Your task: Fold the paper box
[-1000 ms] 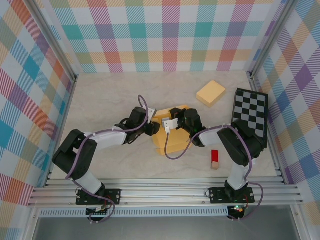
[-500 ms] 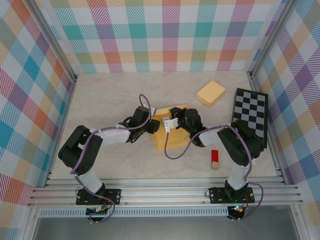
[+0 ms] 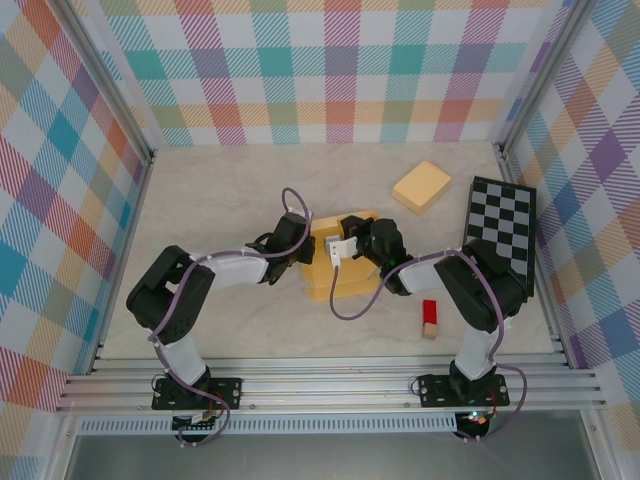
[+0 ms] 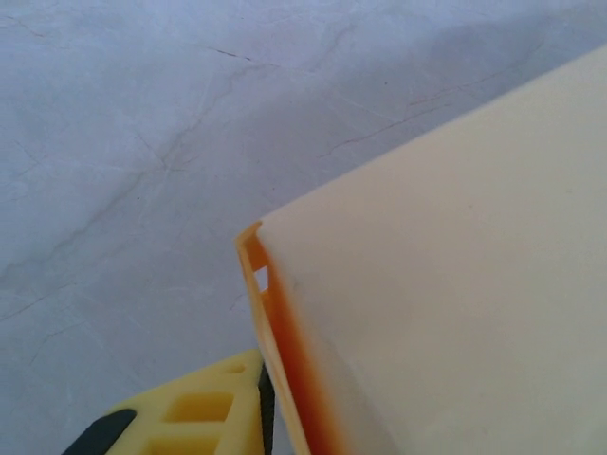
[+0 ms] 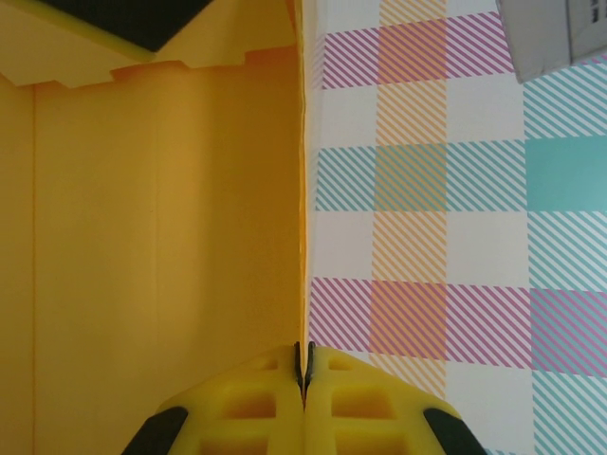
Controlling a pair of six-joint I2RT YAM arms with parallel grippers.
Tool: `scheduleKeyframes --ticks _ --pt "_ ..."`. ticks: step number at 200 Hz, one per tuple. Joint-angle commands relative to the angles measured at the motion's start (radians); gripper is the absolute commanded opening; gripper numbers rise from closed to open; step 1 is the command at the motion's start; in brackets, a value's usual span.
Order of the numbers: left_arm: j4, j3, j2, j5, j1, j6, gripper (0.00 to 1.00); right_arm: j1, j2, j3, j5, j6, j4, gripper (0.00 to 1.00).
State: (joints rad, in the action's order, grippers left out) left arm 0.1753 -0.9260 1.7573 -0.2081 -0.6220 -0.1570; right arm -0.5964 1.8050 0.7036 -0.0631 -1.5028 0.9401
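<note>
Since a second ago the left gripper (image 3: 304, 247) has pushed farther in and now sits against the left side of the paper box (image 3: 340, 275), whose near edge has drawn back a little.

From above, the box sits mid-desk (image 3: 220, 200) with the right gripper (image 3: 343, 250) on its top edge. A yellow block (image 3: 421, 186), a checkered board (image 3: 500, 235) and a red block (image 3: 430, 318) lie to the right.

Left wrist: one yellow finger (image 4: 194, 409) lies just beside the box's orange edge. Those jaws are still slightly apart.

Right wrist: the jaws are clamped together on a thin upright box wall, with the plaid backdrop (image 5: 446, 190) beyond.
</note>
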Motion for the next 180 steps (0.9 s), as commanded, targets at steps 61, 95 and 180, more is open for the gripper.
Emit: scheduleKeyframes --ticks 61,95,180 --pt "-0.173 -0.139 0.110 -0.370 -0.022 -0.047 0.06 -0.020 -0.051 0.000 -0.088 0.167 -0.116 0.09" --pt "-0.089 -0.089 0.105 -0.404 -0.044 0.027 0.05 0.007 -0.159 0.010 -0.015 0.363 -0.287 0.18" --pt "0.006 -0.016 0.086 -0.373 -0.045 0.073 0.03 0.134 -0.336 0.276 0.263 1.039 -0.903 0.31"
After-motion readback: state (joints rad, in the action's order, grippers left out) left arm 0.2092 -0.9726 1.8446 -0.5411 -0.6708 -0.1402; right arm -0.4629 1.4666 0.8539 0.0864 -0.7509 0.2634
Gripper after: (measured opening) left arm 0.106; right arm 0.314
